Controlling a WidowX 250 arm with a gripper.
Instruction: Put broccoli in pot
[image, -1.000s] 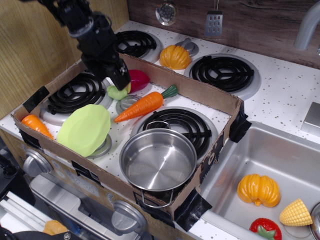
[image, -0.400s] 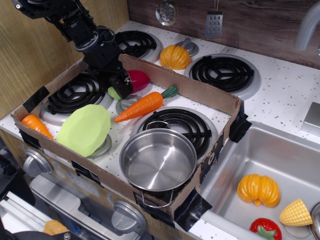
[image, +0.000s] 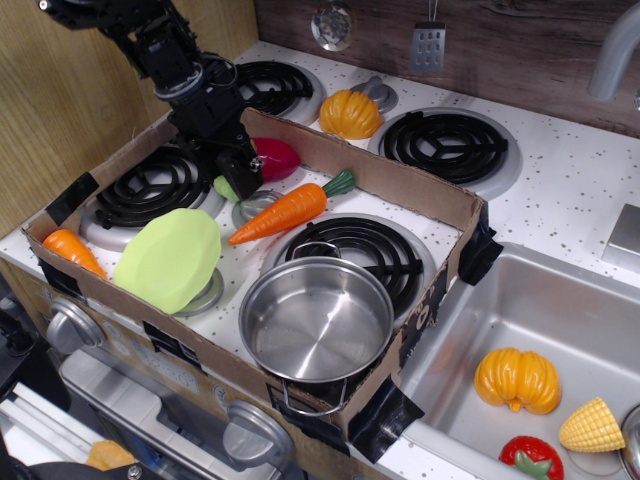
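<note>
Tabletop (image: 560, 190): white toy-stove surface with dark speckles, holding black coil burners; a wood-grain wall stands behind it.
Sink (image: 560, 300): smooth grey basin at the right, holding an orange pumpkin (image: 517, 380), a yellow corn piece (image: 592, 427) and a red vegetable at the bottom edge.
Box (image: 400, 190): low brown cardboard wall, corners bound with black tape, fencing in the front burners.
Arm (image: 150, 40): black, jointed, with cables, reaching down from the upper left into the box.
Pot (image: 315, 320): round, shiny steel, upright and empty, thin wire loop handles; it sits at the front of the box, partly over a burner.
Plate (image: 168, 258): flat, round, lime-green plastic, tilted, left of the pot.
Carrot (image: 285, 210): long, orange, ribbed plastic with a green top, lying between plate and burner; a smaller orange carrot (image: 68, 250) lies in the left corner.
Second pumpkin (image: 350, 113): orange, ribbed, outside the box at the back.
Magenta toy (image: 277, 160): smooth, rounded, against the back wall of the box.
Fingers (image: 243, 178): black, lowered onto the broccoli; whether they are apart or clamped cannot be told.
Broccoli (image: 226, 188): small, light-green, lumpy plastic, on the tabletop inside the box just beside the magenta toy, well apart from the pot, mostly hidden by the fingers.
Writing: none legible.
</note>
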